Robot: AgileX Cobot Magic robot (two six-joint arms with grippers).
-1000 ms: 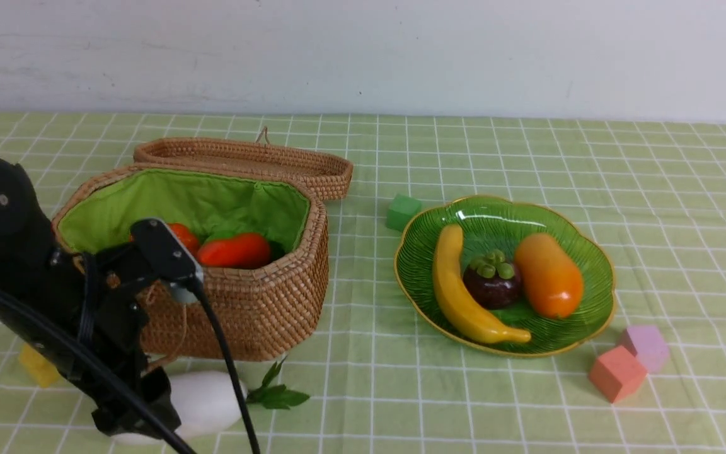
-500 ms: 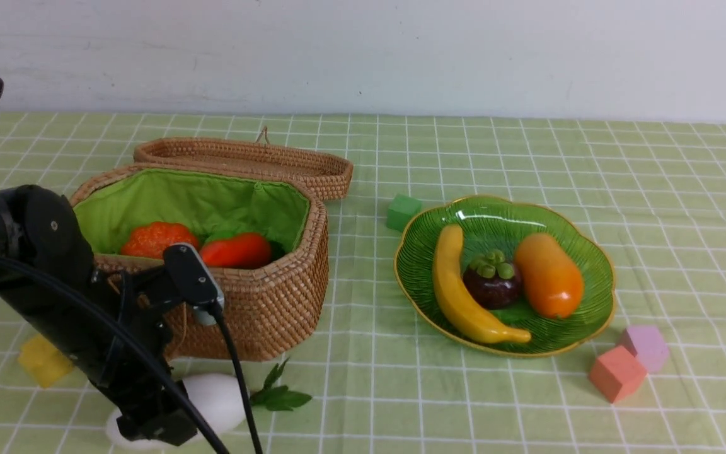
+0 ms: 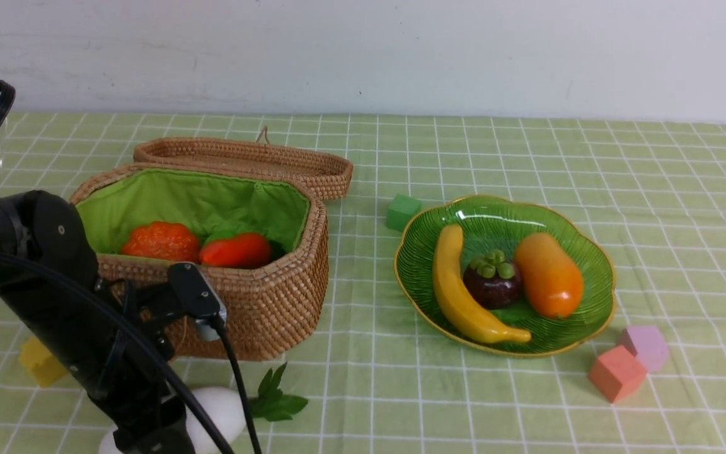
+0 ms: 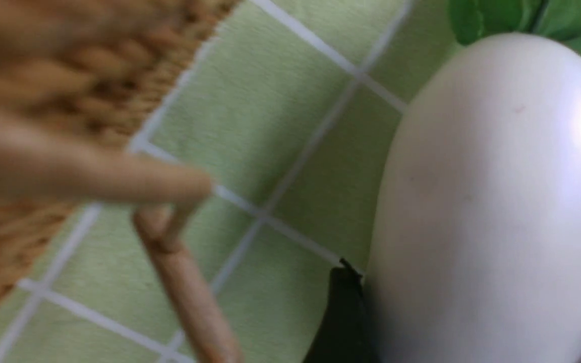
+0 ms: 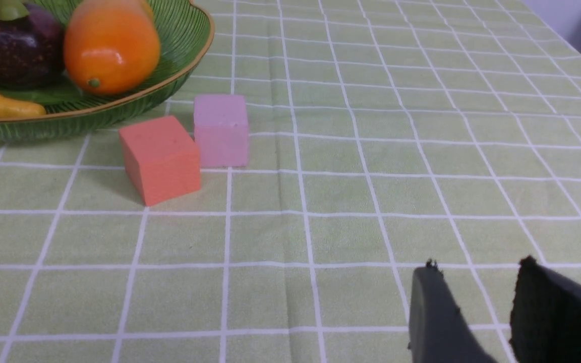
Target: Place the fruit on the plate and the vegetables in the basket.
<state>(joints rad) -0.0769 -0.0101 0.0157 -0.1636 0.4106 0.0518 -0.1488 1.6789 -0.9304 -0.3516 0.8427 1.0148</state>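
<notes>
The big white toy radish with green leaves (image 3: 212, 410) lay on the green checked tablecloth (image 3: 401, 391), just in front of the large brown woven rattan basket lined with bright green cloth (image 3: 262, 302). The left gripper (image 4: 477, 312) was placed around the radish body, one dark finger (image 4: 343, 312) touching its side; whether the jaws had closed firmly could not be told. A slip was judged possible, since the radish surface appeared smooth and rounded. The basket's thin looped handle cord (image 4: 184, 282) hung close by and could be snagged during a lift. The ribbed orange pumpkin (image 3: 160, 241) and the red-orange carrot (image 3: 236, 250) were already lodged inside the basket. The right gripper (image 5: 477, 302) was held slightly parted and empty, over bare cloth
</notes>
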